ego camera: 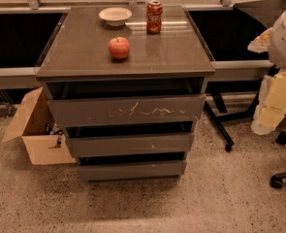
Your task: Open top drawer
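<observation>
The top drawer (125, 109) is the tallest of three grey handleless fronts in the cabinet (125, 62), with pale scratches across its middle. A dark gap shows between it and the cabinet top. Two shorter grey fronts (129, 144) sit below it. My gripper (273, 101) hangs at the right edge of the camera view, pale yellow under the white arm (285, 33). It is well to the right of the cabinet, higher than the cabinet top, and touches nothing.
On the cabinet top stand a red apple (119, 47), a white bowl (115, 16) and a red soda can (154, 17). An open cardboard box (36, 130) lies on the floor at the left. Black chair legs with castors (278, 178) stand at the right.
</observation>
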You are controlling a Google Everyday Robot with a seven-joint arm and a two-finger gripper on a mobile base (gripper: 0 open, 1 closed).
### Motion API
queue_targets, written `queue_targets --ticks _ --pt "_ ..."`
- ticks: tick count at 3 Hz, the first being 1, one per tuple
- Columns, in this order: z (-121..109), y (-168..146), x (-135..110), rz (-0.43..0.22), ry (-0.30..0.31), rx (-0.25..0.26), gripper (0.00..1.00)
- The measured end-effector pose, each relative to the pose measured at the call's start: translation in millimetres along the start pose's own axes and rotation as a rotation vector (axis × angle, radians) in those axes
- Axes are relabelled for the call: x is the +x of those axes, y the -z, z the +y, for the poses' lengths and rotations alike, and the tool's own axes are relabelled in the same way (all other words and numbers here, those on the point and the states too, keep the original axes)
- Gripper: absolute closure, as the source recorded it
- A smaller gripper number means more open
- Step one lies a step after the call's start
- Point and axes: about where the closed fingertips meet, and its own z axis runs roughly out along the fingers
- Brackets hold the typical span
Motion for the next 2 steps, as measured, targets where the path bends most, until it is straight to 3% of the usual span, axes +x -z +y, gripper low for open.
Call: queue_targets --ticks 2 --pt "0 -14 -9 -0.031 0.018 -0.003 0.00"
